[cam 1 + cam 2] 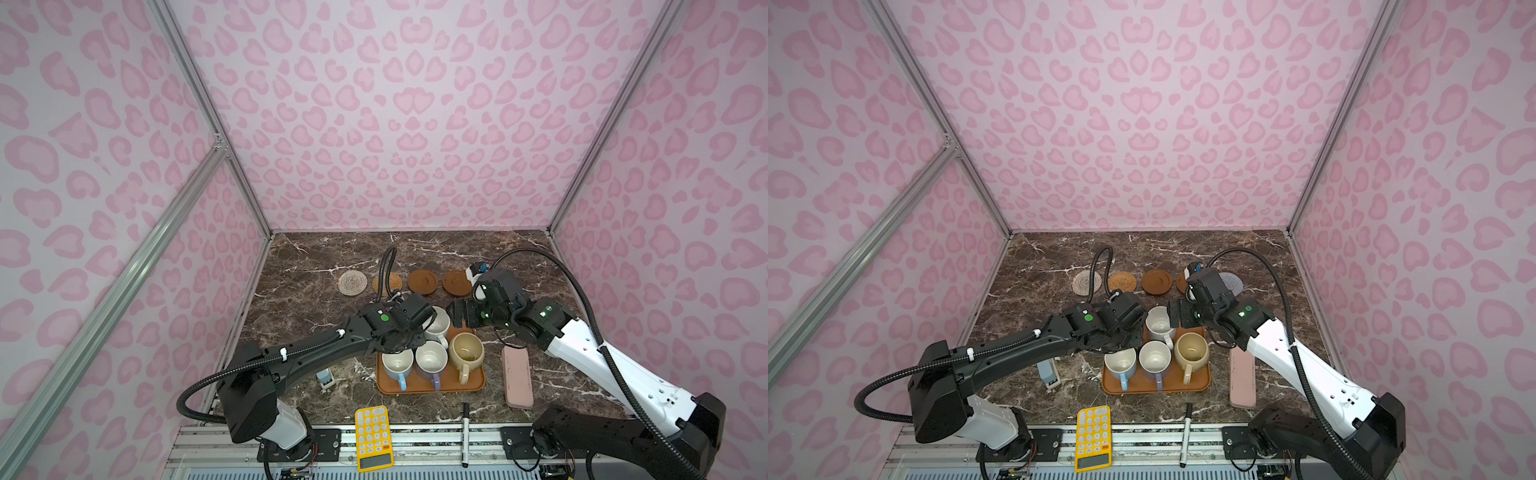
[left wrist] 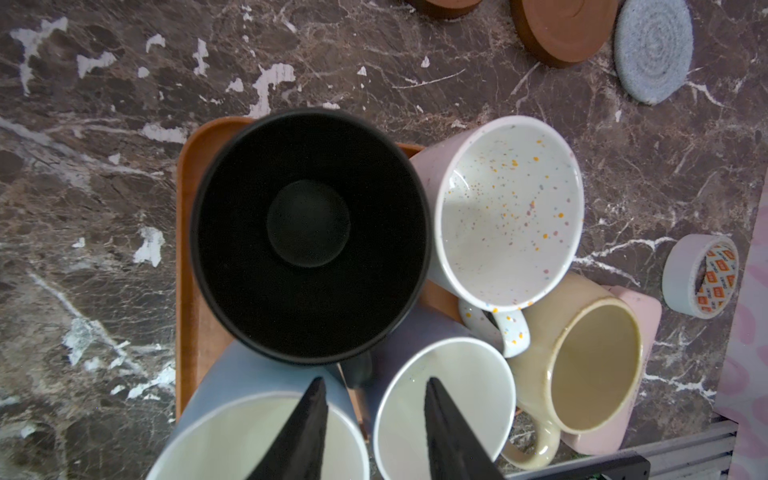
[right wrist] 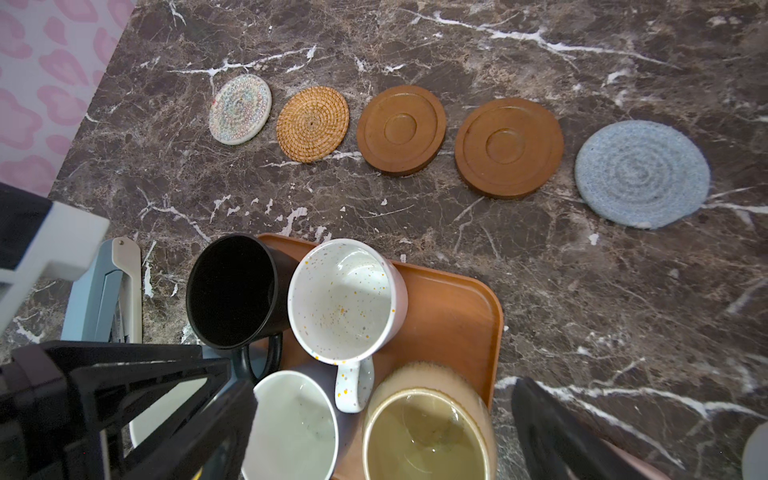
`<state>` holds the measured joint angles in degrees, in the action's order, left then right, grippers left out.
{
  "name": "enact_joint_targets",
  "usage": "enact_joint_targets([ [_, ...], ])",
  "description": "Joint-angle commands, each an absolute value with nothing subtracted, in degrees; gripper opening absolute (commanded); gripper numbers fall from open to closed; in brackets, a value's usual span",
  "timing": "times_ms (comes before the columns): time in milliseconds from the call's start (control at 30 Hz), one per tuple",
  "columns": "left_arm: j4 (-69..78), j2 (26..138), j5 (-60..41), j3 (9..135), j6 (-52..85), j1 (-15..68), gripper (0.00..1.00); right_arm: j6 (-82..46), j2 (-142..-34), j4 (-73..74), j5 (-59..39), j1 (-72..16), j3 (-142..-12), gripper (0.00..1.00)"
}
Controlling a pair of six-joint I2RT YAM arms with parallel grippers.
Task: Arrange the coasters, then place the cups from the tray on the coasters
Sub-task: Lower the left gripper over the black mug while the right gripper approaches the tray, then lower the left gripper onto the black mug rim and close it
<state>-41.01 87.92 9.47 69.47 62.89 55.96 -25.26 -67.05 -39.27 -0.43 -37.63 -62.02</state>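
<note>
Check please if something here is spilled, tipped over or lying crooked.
Nothing stands out. All five cups stand upright on the tray, none tipped or spilled, and the five coasters lie flat in one row, none overlapping.

Five cups [image 3: 340,299] crowd the tray [image 3: 461,291], walls touching or just beside one another; no passage between them. Black cup [image 3: 232,291] handle is hemmed between light blue cup [image 1: 397,362] and lavender cup [image 1: 431,359]. Tray's far right corner: bare. Marble strip [image 3: 415,208] between tray and coasters [image 3: 401,129]: open. Coaster tops: unobstructed. Pink case [image 1: 517,376] flanks the tray's right, a blue-grey object [image 1: 326,379] its left.
</note>
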Motion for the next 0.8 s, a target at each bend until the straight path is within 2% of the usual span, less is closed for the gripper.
enact_joint_targets([
  [0, -42.9, 88.8, 10.6, 70.5, 63.8, 56.0, 0.42, -24.5, -66.4, -39.9, 1.1, -37.7, -61.8, 0.98],
  [767, -42.2, 92.1, 9.6, 72.2, 63.5, 56.9, 0.4, -25.1, -65.7, -39.0, 1.1, -37.6, -59.4, 0.98],
])
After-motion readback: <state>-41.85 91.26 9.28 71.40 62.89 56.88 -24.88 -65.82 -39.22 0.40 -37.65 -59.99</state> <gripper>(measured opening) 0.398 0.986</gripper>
